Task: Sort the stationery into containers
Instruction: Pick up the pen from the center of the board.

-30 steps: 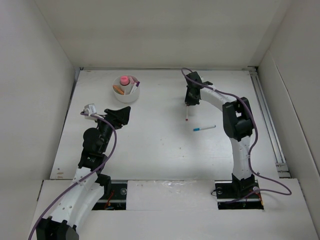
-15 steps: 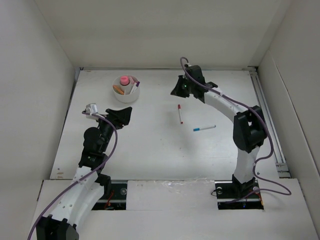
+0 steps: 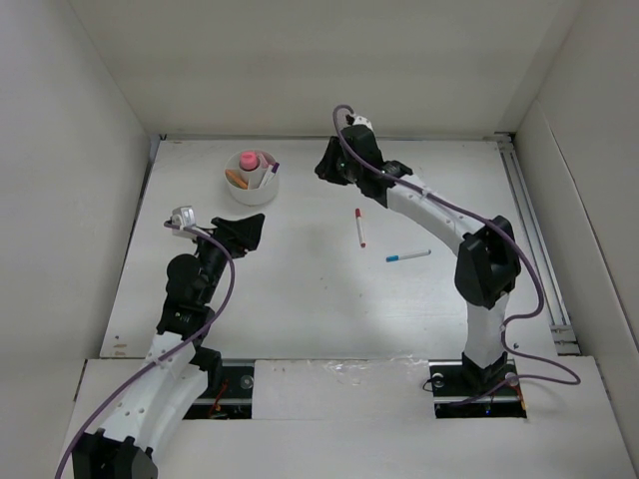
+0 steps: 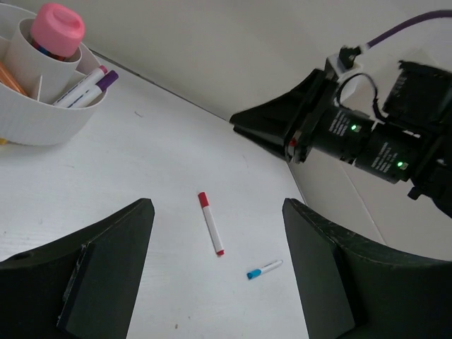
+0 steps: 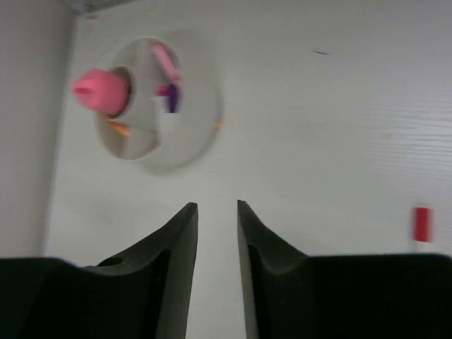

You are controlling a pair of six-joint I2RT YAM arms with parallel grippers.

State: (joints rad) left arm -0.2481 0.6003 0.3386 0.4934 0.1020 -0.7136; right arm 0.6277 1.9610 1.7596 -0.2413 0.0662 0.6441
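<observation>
Your left hand [image 3: 243, 232] hangs over the left side of the desk [image 3: 300, 299], on the near side of the bowl [image 3: 252, 190]. Its own camera shows the fingers spread wide with nothing held. Your right hand [image 3: 329, 165] is out at the far side of the desk, right of the bowl and pointing toward it. From above you cannot read its opening. Its wrist view shows the two fingers [image 5: 176, 240] close together, with only a narrow slit of bare desk between them, and nothing gripped.

The bowl sits at the far left of the desk. The top view shows a pink-topped item [image 3: 248, 160], an orange piece [image 3: 237, 180] and a purple-capped pen [image 3: 268, 175] inside it. The right wrist view looks down into it and shows the dividers, though blurred. The left wrist view takes it from the side: the pink top stands above the rim in an inner tube, and a second pen leans beside the purple one.

Two pens lie loose on the desk. The red pen [image 3: 359, 228] is mid-desk, and the blue pen [image 3: 407, 256] is to its right and nearer you, apart from it. The left wrist view frames both between its fingers. The right wrist view catches only a red cap at its right edge.
</observation>
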